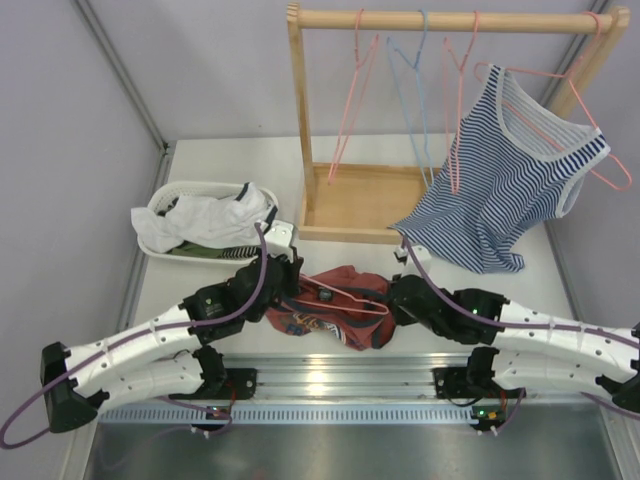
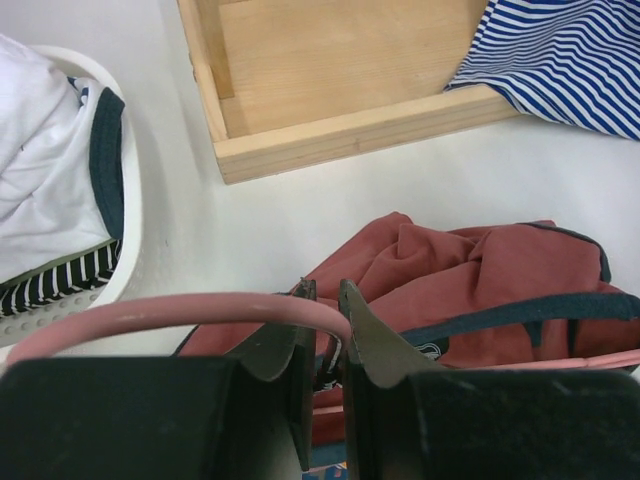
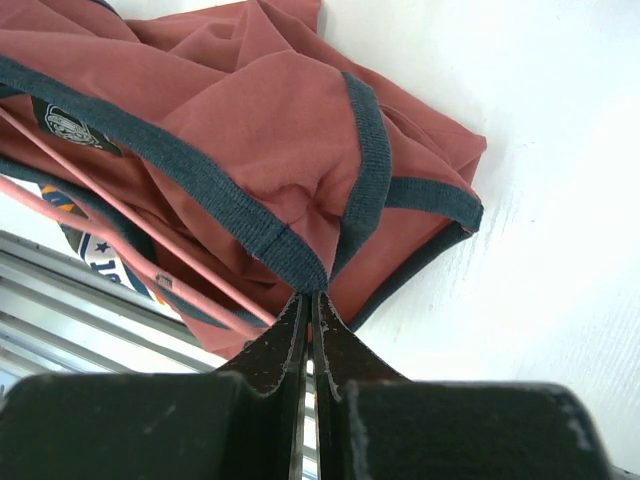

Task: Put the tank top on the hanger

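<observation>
The rust-red tank top (image 1: 335, 312) lies crumpled on the table between my two grippers. The pink hanger (image 1: 350, 296) lies across it. My left gripper (image 1: 291, 284) is at the shirt's left edge. In the left wrist view it (image 2: 322, 292) is shut on the hanger's curved hook (image 2: 180, 310), with the tank top (image 2: 470, 270) just beyond. My right gripper (image 1: 396, 296) is at the shirt's right edge. In the right wrist view it (image 3: 310, 297) is shut on the navy trim of the tank top (image 3: 250, 120), and the hanger's wire (image 3: 120, 215) runs over the cloth to the left.
A white basket (image 1: 190, 186) with white and striped clothes stands at the left. A wooden rack (image 1: 350, 205) behind carries pink hangers, a light blue hanger (image 1: 408, 90) and a blue-and-white striped tank top (image 1: 510, 190). A metal rail (image 1: 330, 375) runs along the near edge.
</observation>
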